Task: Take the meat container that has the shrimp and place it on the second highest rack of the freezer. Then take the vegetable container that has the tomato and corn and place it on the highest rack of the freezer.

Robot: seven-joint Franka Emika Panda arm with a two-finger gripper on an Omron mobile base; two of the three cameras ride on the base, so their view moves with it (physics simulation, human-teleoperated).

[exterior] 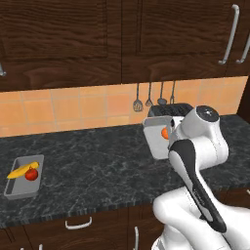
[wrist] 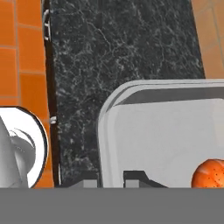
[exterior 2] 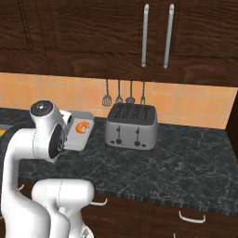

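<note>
The meat container (exterior: 154, 142) is a grey tray held up off the counter and about level, with the small orange shrimp (exterior: 165, 133) inside. From the right, the tray (exterior 2: 76, 139) and the shrimp (exterior 2: 82, 127) sit just beside my wrist. My gripper (wrist: 111, 180) is shut on the tray's near rim (wrist: 101, 144), one fingertip on each side of the wall. The vegetable container (exterior: 17, 188) lies flat at the counter's left end, holding a red tomato (exterior: 31, 174) and a yellow corn cob (exterior: 22, 170). The freezer and its racks are out of view.
A silver toaster (exterior 2: 131, 125) stands on the black marble counter (exterior: 97, 156) against the orange tiled wall, under hanging utensils (exterior 2: 124, 95). Dark wood cabinets (exterior 2: 158, 37) hang above and drawers (exterior: 78, 223) run below the counter edge.
</note>
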